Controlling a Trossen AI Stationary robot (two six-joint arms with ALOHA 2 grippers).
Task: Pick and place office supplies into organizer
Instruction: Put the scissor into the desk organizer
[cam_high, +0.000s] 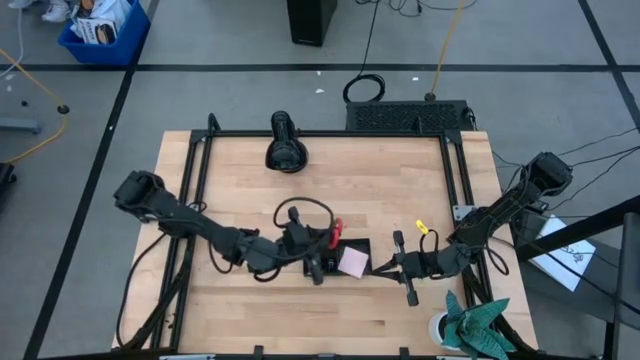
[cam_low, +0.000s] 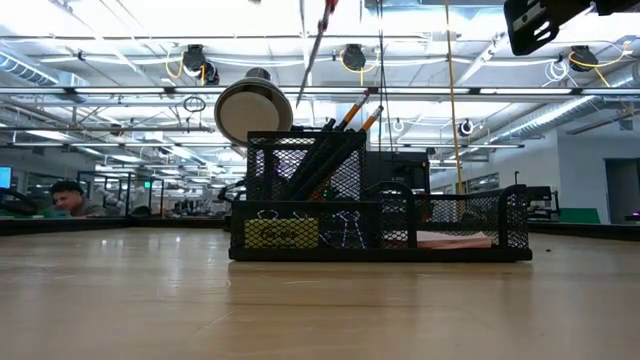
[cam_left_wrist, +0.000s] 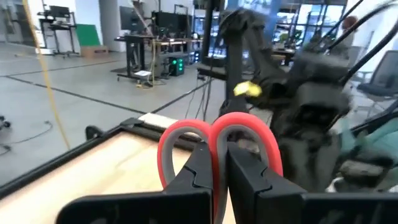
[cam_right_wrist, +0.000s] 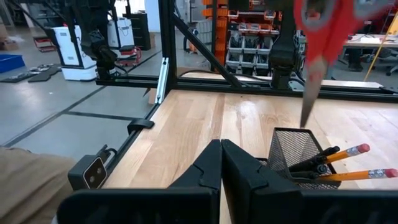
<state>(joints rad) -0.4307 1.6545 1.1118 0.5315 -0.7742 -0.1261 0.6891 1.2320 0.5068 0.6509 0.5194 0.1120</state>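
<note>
My left gripper (cam_high: 322, 243) (cam_left_wrist: 213, 163) hovers over the black mesh organizer (cam_high: 345, 258) (cam_low: 380, 215) and is shut on the red-handled scissors (cam_high: 336, 230) (cam_right_wrist: 326, 28). Their blades (cam_low: 314, 45) point down above the organizer's tall cup (cam_right_wrist: 293, 148). That cup holds two orange pencils (cam_right_wrist: 348, 163) and black pens (cam_low: 325, 160). A pink sticky-note pad (cam_high: 352, 262) lies in a low compartment, and binder clips (cam_low: 345, 230) sit behind the front mesh. My right gripper (cam_high: 378, 268) (cam_right_wrist: 221, 155) is shut, just right of the organizer. A small yellow piece (cam_high: 421, 227) is attached to my right gripper. My left gripper pinches the scissors between its two fingers where the two red handle loops (cam_left_wrist: 214, 127) meet, coming in level from the table's left. The loops stand out past the fingertips. The scissors are lifted clear and hang with the blade tip (cam_right_wrist: 306, 115) down, above the cup's rim.
A black cylindrical device with a round head (cam_high: 285, 140) (cam_low: 253, 110) stands near the far edge. A teal plant in a white pot (cam_high: 470, 325) sits at the near right corner. Bare wood lies left of and in front of the organizer. A person sits far behind (cam_low: 65, 198).
</note>
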